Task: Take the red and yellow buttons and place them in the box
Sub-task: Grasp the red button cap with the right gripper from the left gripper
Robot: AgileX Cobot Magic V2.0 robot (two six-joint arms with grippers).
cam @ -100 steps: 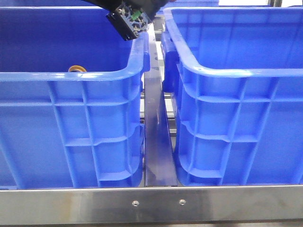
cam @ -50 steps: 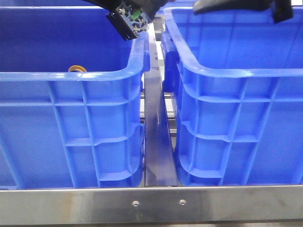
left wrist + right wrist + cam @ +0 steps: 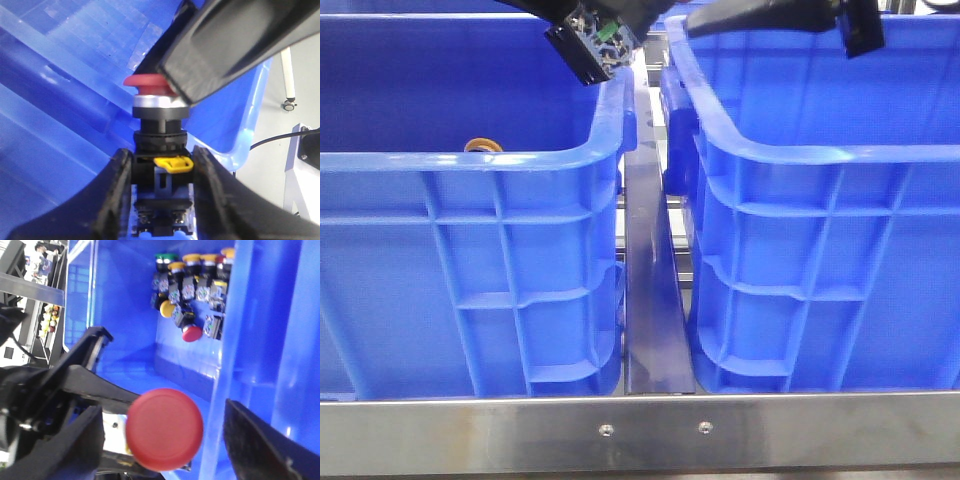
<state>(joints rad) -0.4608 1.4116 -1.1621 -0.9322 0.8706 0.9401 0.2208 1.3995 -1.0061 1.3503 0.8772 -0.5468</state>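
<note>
Two blue crates fill the front view. The left crate shows a yellow button behind its near rim. The right crate holds clustered buttons at upper centre. The left gripper clamps a red button; the right gripper stands wide apart, empty.

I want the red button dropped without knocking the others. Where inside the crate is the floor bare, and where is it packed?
In the right wrist view, the buttons cluster in one corner of the crate: crowded there. The blue floor between that pile and the red button shows bare. The left end effector grips that button; the right end effector's fingers straddle it.
</note>
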